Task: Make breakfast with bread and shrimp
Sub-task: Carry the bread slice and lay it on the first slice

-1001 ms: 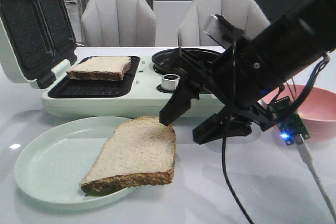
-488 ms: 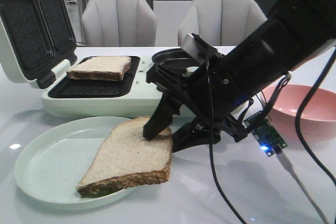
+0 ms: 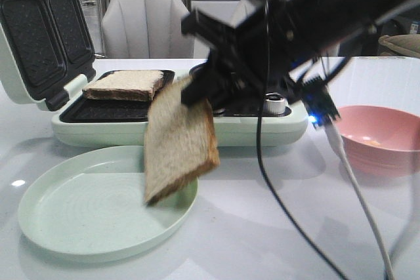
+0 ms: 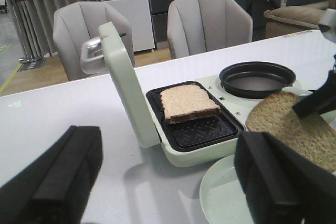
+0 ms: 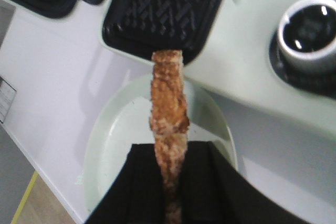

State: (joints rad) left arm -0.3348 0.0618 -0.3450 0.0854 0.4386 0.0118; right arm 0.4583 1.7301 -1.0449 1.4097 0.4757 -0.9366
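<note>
Nearest the bench's front edge, the pale plate (image 3: 79, 211) sits bare. Above it the right gripper (image 3: 197, 90) jaws clamp a bread slice (image 3: 178, 139), hanging edgewise. Behind, another slice (image 3: 125, 84) lies in the sandwich maker (image 3: 131, 119). The left gripper (image 4: 168, 177) jaws are spread apart.

Right gripper (image 3: 197, 93) has closed on the bread slice (image 3: 178, 139) and raised it off the plate (image 3: 72, 218); slice now hangs edgewise.

Beige brown-crusted bread (image 3: 178, 137), pale green plate (image 3: 79, 209), pink bowl (image 3: 384, 137), black claw (image 3: 209, 83)
</note>
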